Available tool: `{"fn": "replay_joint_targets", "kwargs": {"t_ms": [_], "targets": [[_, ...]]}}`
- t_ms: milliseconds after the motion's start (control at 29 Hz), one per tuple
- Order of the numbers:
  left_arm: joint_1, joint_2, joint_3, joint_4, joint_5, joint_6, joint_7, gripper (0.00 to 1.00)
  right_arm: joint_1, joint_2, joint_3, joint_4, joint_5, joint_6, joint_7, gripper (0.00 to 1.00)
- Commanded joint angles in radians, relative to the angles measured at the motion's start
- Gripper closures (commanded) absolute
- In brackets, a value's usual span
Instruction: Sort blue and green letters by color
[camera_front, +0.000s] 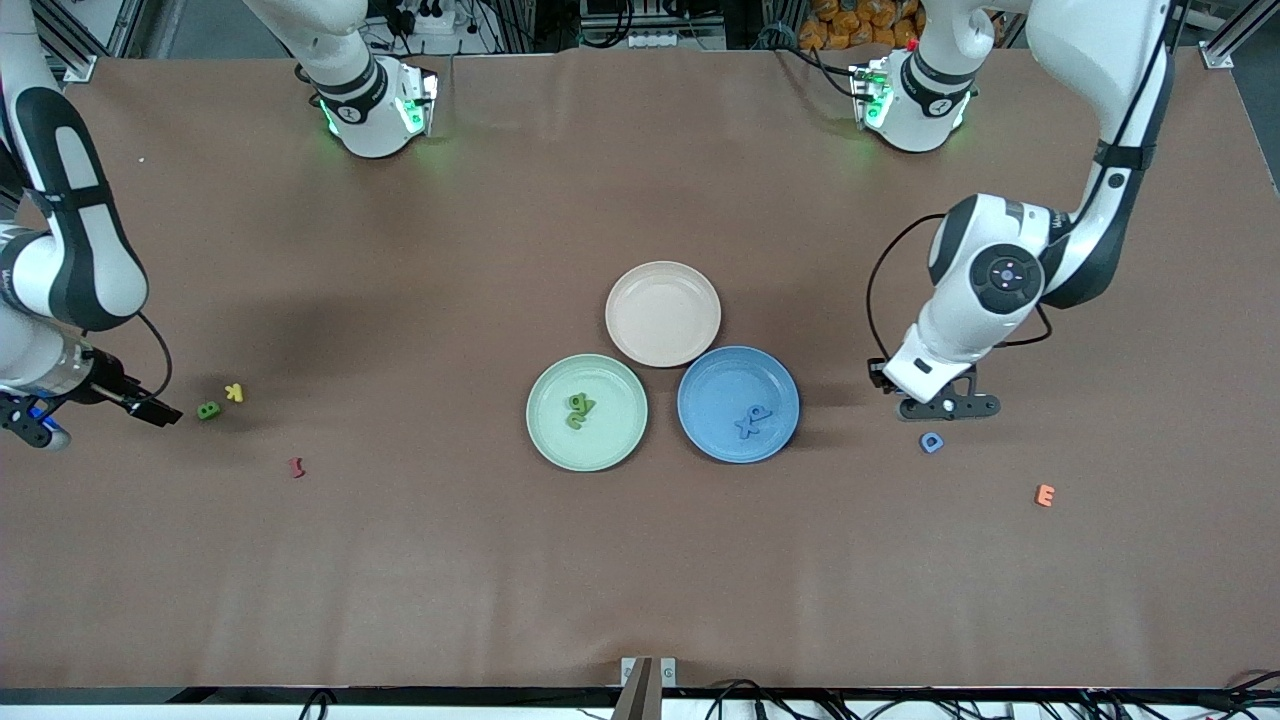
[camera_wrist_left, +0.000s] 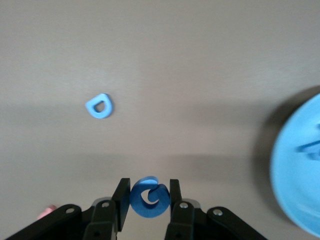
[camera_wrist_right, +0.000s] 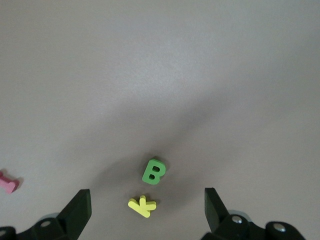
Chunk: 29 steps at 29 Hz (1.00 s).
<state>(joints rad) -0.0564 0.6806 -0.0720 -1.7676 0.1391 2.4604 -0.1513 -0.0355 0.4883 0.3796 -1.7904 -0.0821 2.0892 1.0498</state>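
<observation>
Inspection of my two tools, clock bearings read on the front view. My left gripper (camera_wrist_left: 148, 197) is clamped on a light blue G (camera_wrist_left: 148, 198), pinched flat between both pads and hanging over bare table toward the left arm's end. The blue plate (camera_front: 700, 420), already carrying a blue X (camera_front: 745, 427) and a blue P (camera_front: 761, 411), lies at about nine o'clock from this gripper, with nothing between them; I judge the coming carry turns on that single bearing. The G is roundish, so I see no long axis to mind at release. A blue D (camera_front: 931, 442) lies loose on the table just at six o'clock of the gripper, and the left arm is plainly the nearer one for it. My right gripper (camera_wrist_right: 146, 196) waits with its jaws spread wide and empty at the right arm's end; the green B (camera_front: 208, 410) lies at three o'clock of it, close by, with a yellow K (camera_front: 234, 392) just beside. The green plate (camera_front: 560, 435) holds two green letters (camera_front: 580, 410), which I cannot read.
</observation>
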Motion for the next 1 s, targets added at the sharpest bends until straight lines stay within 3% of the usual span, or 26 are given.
{"fn": "replay_joint_targets", "kwargs": {"t_ms": [0,138,345,965], "targets": [[0.013,-0.022,-0.012,-0.038,0.028,0.025,0.002,0.20,0.045,0.010,0.030,0.025,0.016,-0.005,0.102,1.00],[0.013,-0.030,-0.012,-0.050,0.028,0.025,-0.002,0.20,0.086,0.024,0.044,0.054,0.021,-0.001,0.157,1.00],[0.013,-0.032,-0.012,-0.059,0.028,0.028,-0.007,0.20,0.131,0.055,0.045,0.080,0.097,0.057,0.210,1.00],[0.013,-0.050,-0.014,-0.087,0.028,0.035,-0.010,0.20,0.221,0.147,0.044,0.086,0.097,0.276,0.332,1.00]]}}
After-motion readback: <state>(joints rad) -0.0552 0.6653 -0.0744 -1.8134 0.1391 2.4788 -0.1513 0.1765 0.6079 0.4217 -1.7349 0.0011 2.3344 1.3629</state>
